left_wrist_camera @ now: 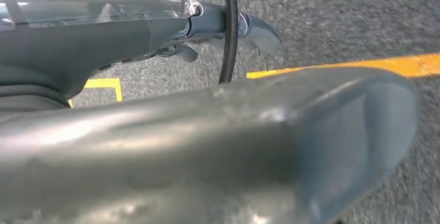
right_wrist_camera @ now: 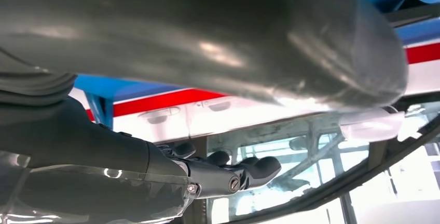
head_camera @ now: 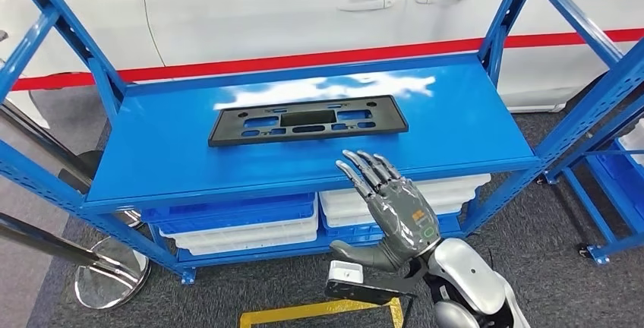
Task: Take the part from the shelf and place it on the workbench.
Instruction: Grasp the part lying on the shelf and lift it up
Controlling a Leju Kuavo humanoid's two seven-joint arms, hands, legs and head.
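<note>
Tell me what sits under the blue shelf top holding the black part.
Under the blue shelf top sit stacked blue and white trays. The shelf top and right hand hide their contents.

head view looks down on the blue shelf (head_camera: 319, 153); wrist views sit close behind each hand's thumb, one facing floor.

A blue metal shelf (head_camera: 175, 157) with slanted blue side braces stands on grey carpeted floor (head_camera: 531, 267). On its top level lies one flat black part (head_camera: 307, 120), a long rectangular frame with several cut-out openings (it lies flat, near the middle of the surface, closer to the back edge). On the lower level sit stacked shallow trays, blue (head_camera: 228, 212) and white (head_camera: 250, 234), side by side.
</note>
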